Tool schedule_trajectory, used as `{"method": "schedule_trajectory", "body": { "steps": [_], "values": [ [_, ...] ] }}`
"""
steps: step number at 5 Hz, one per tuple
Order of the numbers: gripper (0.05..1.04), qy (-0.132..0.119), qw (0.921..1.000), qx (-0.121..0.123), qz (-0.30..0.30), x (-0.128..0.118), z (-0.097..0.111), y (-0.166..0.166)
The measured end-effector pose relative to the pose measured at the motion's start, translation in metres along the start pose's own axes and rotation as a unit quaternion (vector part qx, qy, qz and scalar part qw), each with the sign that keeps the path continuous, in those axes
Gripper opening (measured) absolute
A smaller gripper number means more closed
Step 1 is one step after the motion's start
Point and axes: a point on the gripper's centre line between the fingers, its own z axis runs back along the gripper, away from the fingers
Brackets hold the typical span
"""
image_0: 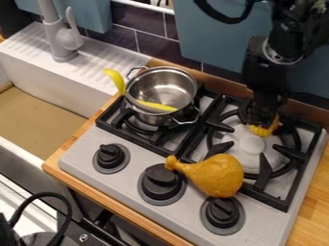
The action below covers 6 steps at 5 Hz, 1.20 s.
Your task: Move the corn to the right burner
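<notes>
Over the back of the right burner [249, 148], the black gripper [263, 117] hangs down from the upper right. Directly at its lower end is the yellow corn [265, 129], partly covered by the gripper. Only the corn's lower part and right side show. Whether the corn rests on the burner or hangs just above it, I cannot tell.
On the left burner stands a metal pot [160, 91] with a yellow utensil [114, 79] leaning over its rim. A toy drumstick [215, 175] lies at the stove's front, near the knobs. The sink [38, 120] is at left.
</notes>
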Motion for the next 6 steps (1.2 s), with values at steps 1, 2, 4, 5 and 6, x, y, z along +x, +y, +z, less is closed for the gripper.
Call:
{"method": "schedule_trajectory", "body": {
  "steps": [1, 2, 4, 5, 6],
  "values": [
    [1.005, -0.008, 1.0000, 0.000, -0.005, 0.000, 0.003, -0.001],
    [1.000, -0.014, 0.9998, 0.016, -0.003, 0.002, 0.004, 0.003],
    [1.000, -0.003, 0.9995, -0.022, -0.022, 0.016, 0.032, 0.001],
    [1.000, 0.018, 0.9990, -0.027, -0.031, 0.029, 0.050, 0.006],
    [1.000, 0.023, 0.9982, -0.024, -0.049, 0.044, 0.062, 0.007]
  ]
}}
